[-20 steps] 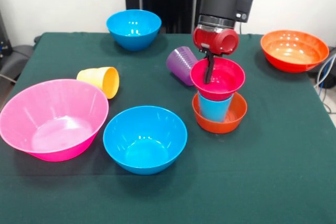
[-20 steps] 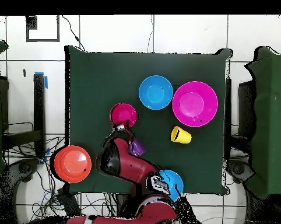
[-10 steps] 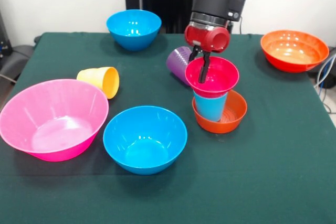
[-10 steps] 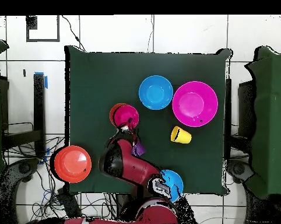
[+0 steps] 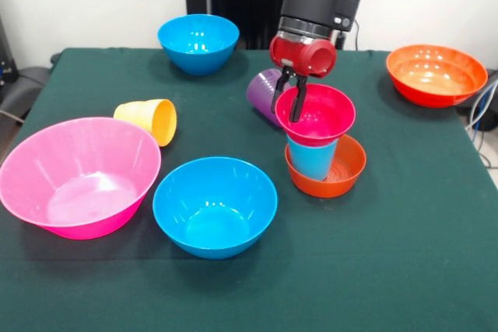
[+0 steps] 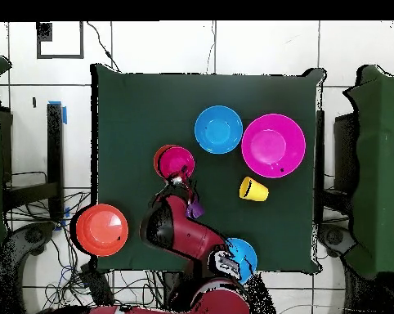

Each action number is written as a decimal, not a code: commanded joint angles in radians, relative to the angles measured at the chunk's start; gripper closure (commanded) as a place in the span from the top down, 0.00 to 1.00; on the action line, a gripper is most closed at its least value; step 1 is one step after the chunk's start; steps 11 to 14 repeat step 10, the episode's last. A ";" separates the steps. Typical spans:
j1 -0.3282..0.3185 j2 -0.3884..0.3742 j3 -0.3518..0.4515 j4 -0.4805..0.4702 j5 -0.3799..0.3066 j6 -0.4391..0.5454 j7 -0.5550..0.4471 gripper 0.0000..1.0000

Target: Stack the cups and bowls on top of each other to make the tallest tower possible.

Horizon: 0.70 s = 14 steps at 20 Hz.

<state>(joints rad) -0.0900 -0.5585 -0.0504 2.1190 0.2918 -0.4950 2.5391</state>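
Green table (image 5: 405,270) has loads of bare cloth front-right of my gripper (image 5: 286,101). Left of it, the pink bowl (image 5: 78,175) sits empty. Fingers spread, straddling the magenta bowl's (image 5: 320,114) rim atop the light blue cup (image 5: 313,158) inside the orange-red bowl (image 5: 342,170).

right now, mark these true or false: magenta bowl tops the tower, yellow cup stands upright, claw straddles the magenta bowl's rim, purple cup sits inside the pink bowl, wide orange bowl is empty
1. The small magenta bowl tops the tower. True.
2. The yellow cup stands upright. False: it lies on its side.
3. The claw straddles the magenta bowl's rim. True, fingers apart, one either side.
4. The purple cup sits inside the big pink bowl. False: it lies on the table behind the tower.
5. The wide orange bowl is empty. True.
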 commanded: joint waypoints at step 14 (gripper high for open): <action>-0.067 -0.300 0.290 0.050 0.006 0.222 0.287 1.00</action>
